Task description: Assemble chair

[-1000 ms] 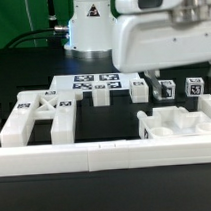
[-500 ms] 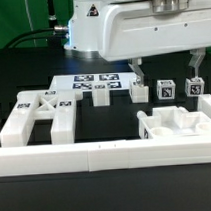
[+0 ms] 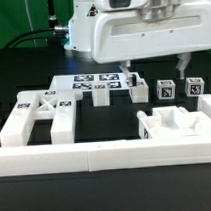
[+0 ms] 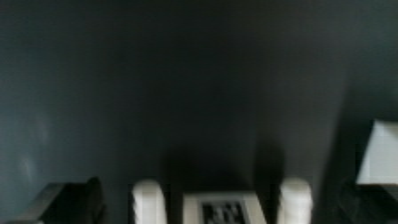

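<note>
A black surface [image 3: 22, 83] fills the exterior view. The marker board [image 3: 96, 85] lies flat toward its far middle – thin, white, printed with black-and-white tags. Across the near edge runs 1 long low white rail [image 3: 116, 153], reaching from the exterior view's left to its right. A green backdrop [image 3: 11, 16] stands behind, with a dark cable [image 3: 35, 37] curving before it. The wrist view shows the surface dark and blurred.

Robotics lab: black table [image 3: 104, 119], marker board [image 3: 92, 85], white robot arm [image 3: 89, 24], tag-marked chair parts [image 3: 39, 110]
</note>
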Controlling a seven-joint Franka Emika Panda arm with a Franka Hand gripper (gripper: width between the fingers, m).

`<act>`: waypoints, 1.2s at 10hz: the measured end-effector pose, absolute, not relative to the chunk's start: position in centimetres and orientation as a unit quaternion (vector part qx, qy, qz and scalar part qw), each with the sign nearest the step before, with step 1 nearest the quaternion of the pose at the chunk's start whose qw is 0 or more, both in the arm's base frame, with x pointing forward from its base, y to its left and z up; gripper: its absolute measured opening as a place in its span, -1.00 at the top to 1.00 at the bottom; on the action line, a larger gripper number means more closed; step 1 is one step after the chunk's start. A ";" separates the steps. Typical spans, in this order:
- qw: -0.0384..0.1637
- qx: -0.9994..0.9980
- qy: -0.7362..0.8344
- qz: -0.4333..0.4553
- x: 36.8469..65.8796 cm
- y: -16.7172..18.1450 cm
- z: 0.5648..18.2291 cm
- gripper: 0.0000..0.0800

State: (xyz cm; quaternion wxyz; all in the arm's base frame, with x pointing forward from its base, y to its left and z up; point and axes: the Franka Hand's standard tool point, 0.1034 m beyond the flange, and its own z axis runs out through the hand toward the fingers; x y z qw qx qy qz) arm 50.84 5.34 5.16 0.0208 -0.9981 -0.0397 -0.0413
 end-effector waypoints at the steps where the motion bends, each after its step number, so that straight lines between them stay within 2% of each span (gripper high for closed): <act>1: 0.018 -0.998 -0.041 -0.040 49.9 4.9 4.7 -0.62; 5: 0.021 -0.999 -0.041 -0.001 49.5 5.1 4.6 -0.62; 7: 0.019 -0.994 -0.002 0.104 47.8 4.3 4.4 -0.62; 12: 0.020 -0.959 -0.002 0.282 47.0 3.8 4.1 -0.62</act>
